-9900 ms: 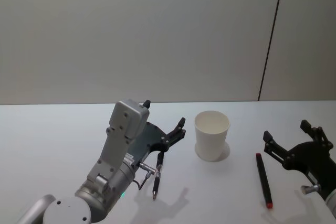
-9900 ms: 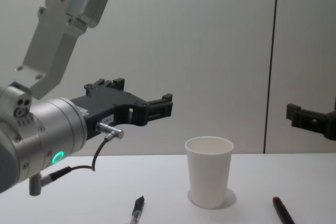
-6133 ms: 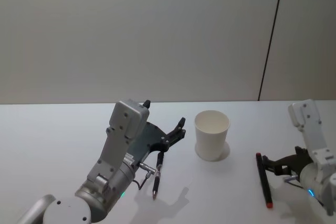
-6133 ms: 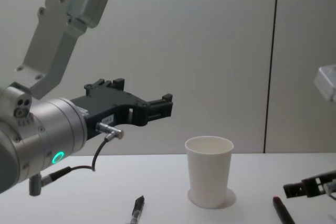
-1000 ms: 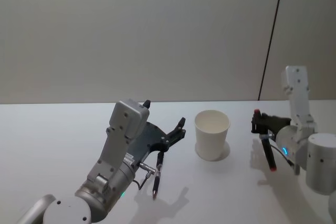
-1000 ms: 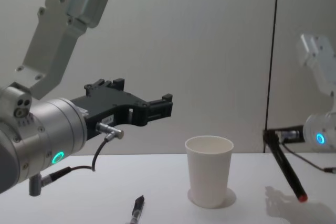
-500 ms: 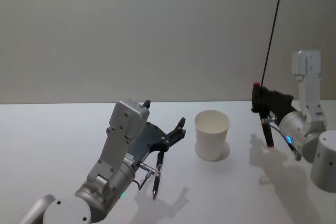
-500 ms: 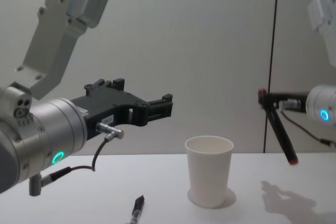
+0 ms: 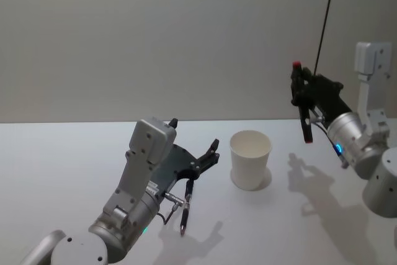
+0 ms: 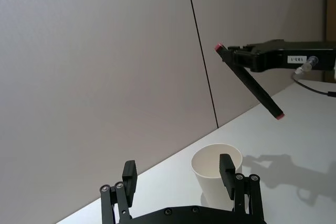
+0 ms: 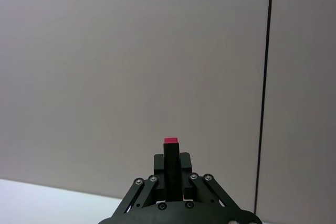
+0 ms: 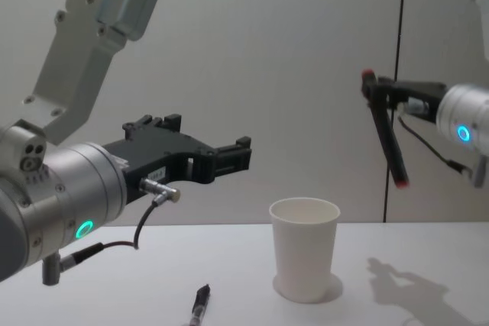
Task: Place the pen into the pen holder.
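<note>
A white paper cup, the pen holder (image 9: 250,160) (image 12: 304,253) (image 10: 208,178), stands upright on the table. My right gripper (image 9: 301,94) (image 12: 376,89) (image 10: 242,59) (image 11: 170,183) is shut on a black pen with red ends (image 9: 303,115) (image 12: 388,139) (image 10: 256,88) (image 11: 170,160). It holds the pen near its top end, high in the air, above and to the right of the cup, with the pen hanging tilted. My left gripper (image 9: 205,155) (image 12: 231,157) (image 10: 177,171) is open and hovers left of the cup.
A second black pen (image 9: 185,207) (image 12: 200,305) lies on the white table (image 9: 62,166) below my left gripper. A plain wall with a dark vertical seam (image 9: 325,10) stands behind the table.
My right gripper has lifted the red-ended pen higher and carried it left toward the cup. The left arm, the cup and the lying pen have not moved.
</note>
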